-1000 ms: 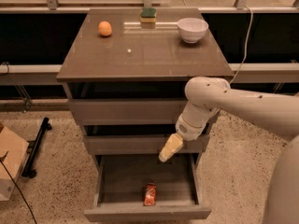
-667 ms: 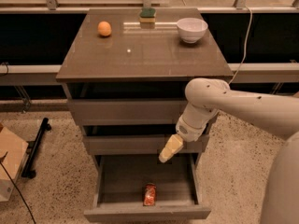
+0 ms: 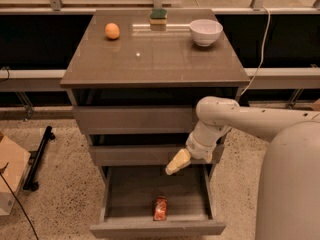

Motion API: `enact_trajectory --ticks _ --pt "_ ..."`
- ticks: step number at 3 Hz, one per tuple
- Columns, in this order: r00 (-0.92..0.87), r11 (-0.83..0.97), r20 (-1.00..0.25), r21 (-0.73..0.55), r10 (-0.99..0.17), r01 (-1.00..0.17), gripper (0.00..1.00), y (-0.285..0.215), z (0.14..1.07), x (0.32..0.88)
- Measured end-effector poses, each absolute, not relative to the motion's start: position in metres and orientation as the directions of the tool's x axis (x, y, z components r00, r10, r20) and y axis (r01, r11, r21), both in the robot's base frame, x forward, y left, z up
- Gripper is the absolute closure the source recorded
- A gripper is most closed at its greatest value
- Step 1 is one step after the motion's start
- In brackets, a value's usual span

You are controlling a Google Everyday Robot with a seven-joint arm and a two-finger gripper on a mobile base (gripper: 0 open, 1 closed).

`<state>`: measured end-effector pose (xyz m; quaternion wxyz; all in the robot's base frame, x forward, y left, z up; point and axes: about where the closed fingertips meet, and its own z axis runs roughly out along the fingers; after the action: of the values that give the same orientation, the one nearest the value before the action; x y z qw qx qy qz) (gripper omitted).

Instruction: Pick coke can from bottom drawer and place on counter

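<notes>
Robot's gripper (image 3: 177,162) hangs over the open bottom drawer (image 3: 157,228), just below the middle drawer's front. It has moved down a little in the last sec., but the pick hasn't begun. Coke can (image 3: 160,208) sits near the drawer's front edge, apart from the gripper, untouched. Counter (image 3: 155,59) carries an orange (image 3: 112,31), bowl (image 3: 205,31) & sponge (image 3: 159,16). Gripper released or clenched: can't tell. Robot's body is cut off at right.

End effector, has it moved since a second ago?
Yes. The end effector has moved down a little by the middle drawer front, above the open bottom drawer.
</notes>
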<state>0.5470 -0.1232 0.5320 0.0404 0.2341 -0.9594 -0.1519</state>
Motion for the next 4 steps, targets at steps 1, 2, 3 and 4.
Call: enact_trajectory --ticks 1,2,3,4 --pt "-0.948 0.903 0.044 0.321 -0.315 -0.285 0.00 -0.127 0.498 0.547" --pt "-0.975 0.942 0.100 0.295 -0.199 -0.162 0.00 -0.126 0.465 0.544" --pt "-0.978 0.946 0.106 0.293 -0.178 -0.140 0.00 -0.125 0.464 0.544" --pt "-0.982 0.945 0.102 0.304 -0.159 -0.121 0.00 -0.122 0.459 0.544"
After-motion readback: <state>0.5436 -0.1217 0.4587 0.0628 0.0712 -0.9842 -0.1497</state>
